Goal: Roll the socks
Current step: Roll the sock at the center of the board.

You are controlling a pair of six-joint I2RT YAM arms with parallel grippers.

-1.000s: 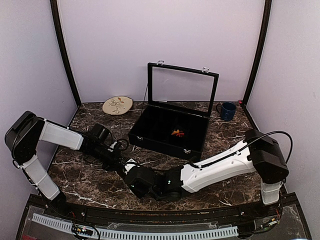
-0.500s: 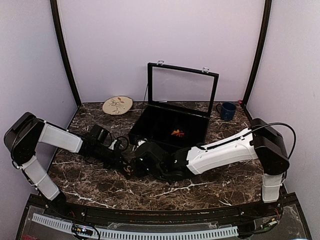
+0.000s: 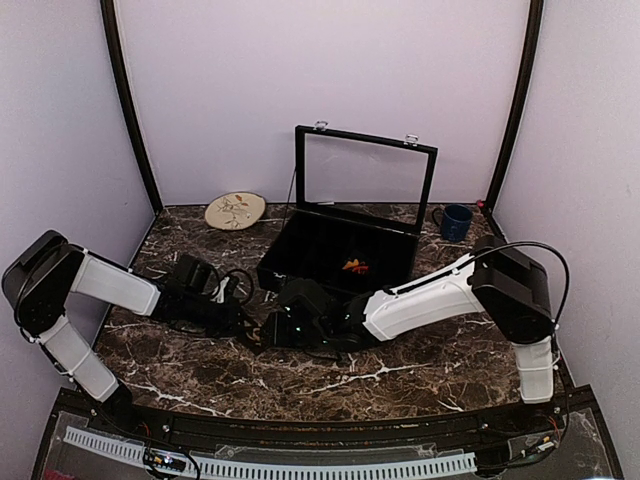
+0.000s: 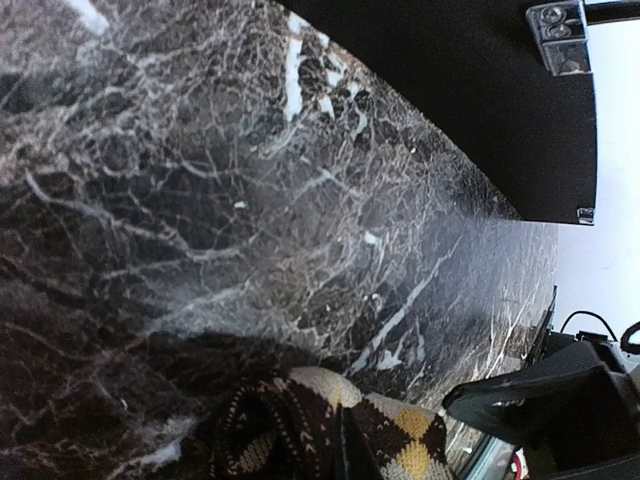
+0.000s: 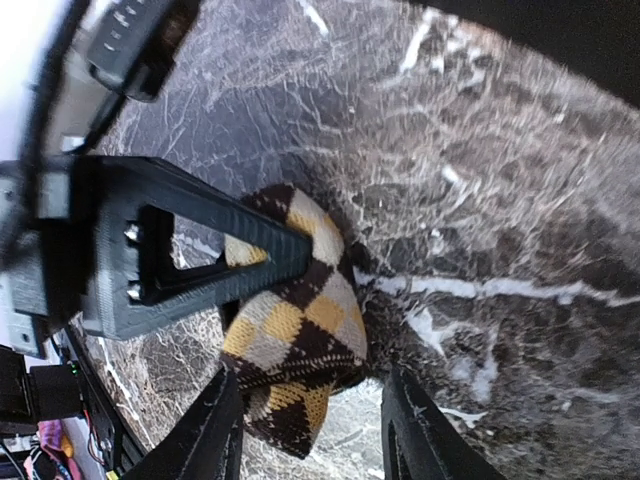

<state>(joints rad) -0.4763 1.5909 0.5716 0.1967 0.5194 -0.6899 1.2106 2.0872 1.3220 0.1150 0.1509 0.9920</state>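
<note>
Two arms meet on the marble table (image 3: 400, 372) just in front of the black case (image 3: 312, 284). Your right gripper (image 5: 312, 390) has fingers spread either side of the bunched tan-brown sock (image 5: 295, 335); left gripper (image 3: 247, 320) pokes into its fold, can't tell if clamped.

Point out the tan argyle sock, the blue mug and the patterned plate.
tan argyle sock (image 5: 300, 330), right wrist view, on its diamond-patterned middle.
blue mug (image 3: 455, 222), top external view, on its outer wall.
patterned plate (image 3: 218, 213), top external view, on its left part near the rim.
</note>
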